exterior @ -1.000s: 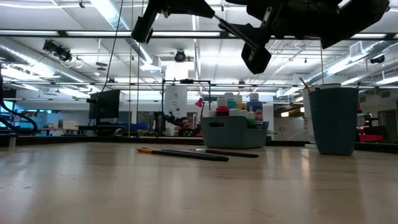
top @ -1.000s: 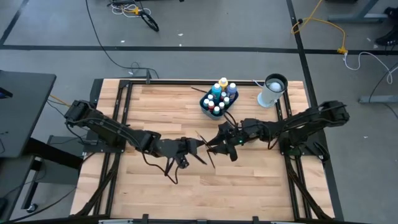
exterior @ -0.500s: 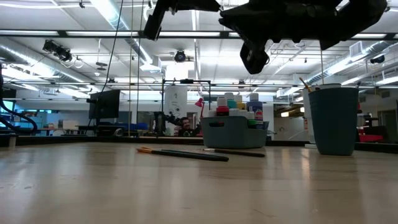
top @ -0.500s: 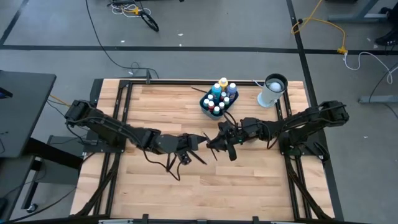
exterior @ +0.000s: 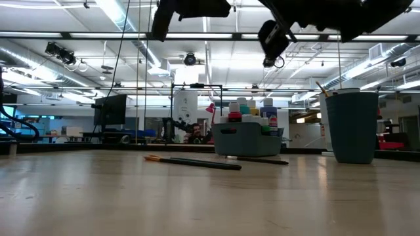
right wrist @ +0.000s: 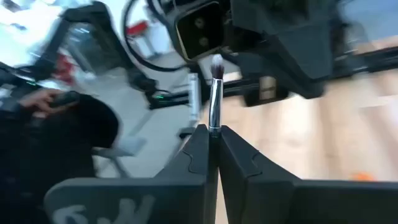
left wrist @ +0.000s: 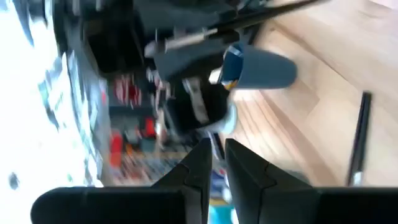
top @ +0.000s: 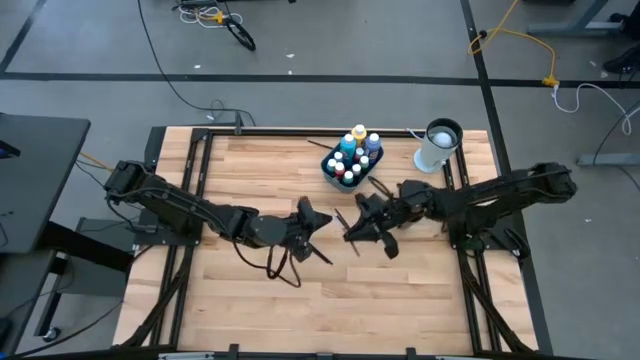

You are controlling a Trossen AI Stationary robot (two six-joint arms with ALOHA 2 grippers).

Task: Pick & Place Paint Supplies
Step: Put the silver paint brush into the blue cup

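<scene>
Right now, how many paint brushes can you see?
4. One brush is clamped in the right gripper above the table. Three lie on the table near the bottle bin: a long brush and two others. More may be hidden under the arms.

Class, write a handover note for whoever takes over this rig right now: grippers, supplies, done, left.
Right gripper: shut on a brush, raised above mid-table.
Left gripper: slightly open, empty, close by and facing it.
Paint bottles: standing in the grey bin at the table's far edge, beside the cup.
Done: bottles binned, one brush lifted.
Left: place the held brush; three brushes lie on the table.
</scene>
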